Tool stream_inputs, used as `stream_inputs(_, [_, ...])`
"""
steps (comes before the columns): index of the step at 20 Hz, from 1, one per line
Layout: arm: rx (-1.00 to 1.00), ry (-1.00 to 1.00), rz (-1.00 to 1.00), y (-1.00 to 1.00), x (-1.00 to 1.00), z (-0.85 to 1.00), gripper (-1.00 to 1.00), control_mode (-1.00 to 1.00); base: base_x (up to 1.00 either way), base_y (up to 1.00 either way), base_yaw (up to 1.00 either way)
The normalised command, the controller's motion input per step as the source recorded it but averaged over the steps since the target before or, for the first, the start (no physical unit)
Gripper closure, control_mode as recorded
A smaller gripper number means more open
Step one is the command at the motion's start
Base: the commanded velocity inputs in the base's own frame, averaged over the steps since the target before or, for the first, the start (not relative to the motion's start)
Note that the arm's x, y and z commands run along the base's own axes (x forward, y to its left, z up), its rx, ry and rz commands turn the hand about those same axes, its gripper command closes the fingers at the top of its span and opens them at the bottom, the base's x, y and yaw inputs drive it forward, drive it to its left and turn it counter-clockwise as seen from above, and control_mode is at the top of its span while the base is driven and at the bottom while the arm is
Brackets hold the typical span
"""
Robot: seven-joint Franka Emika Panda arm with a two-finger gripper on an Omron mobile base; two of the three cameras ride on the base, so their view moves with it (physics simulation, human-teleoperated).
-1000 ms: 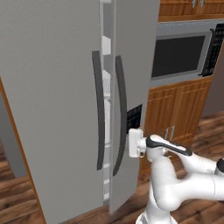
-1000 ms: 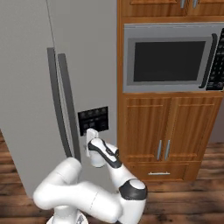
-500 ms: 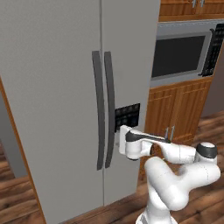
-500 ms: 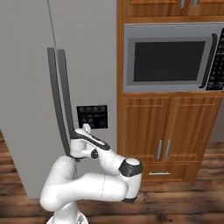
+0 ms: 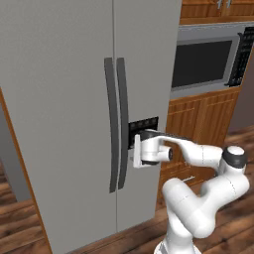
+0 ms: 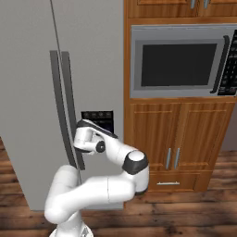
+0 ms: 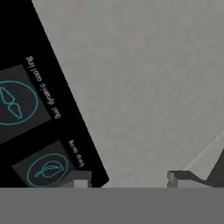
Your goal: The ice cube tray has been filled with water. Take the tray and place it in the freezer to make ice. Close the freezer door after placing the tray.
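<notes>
Against the tall grey fridge unit [image 5: 74, 99], largest body in the scene, I read both doors as flush and shut, so the freezer behind them is closed and the ice cube tray is nowhere I can point to (I judge it shelved inside, but cannot confirm). Freezer door [image 6: 99, 55]: the panelled leaf, its long axis vertical, as is its dark curved handle [image 5: 122, 119]. Microwave [image 6: 178, 65] and wooden cabinets [image 6: 185, 139] stand to the side, apart from the work. Dispenser panel [image 7: 30, 113]: directly ahead of the hand, nearly touching. Pincer [image 7: 129, 177]: pressed up to the door face just beside that panel, fingertips [image 7: 179, 177] parted, nothing between them; the handle lies just to its left.
</notes>
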Motion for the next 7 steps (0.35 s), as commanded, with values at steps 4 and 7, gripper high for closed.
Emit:
stream_inputs(4, [0.0, 0.33, -0.28, 0.0, 0.69, 0.16, -1.0, -1.0, 0.0, 0.0, 0.0])
stream_inputs(7, [-0.02, 0.22, -0.27, 0.0, 0.53, 0.0, -1.0, -1.0, 0.0, 0.0, 0.0])
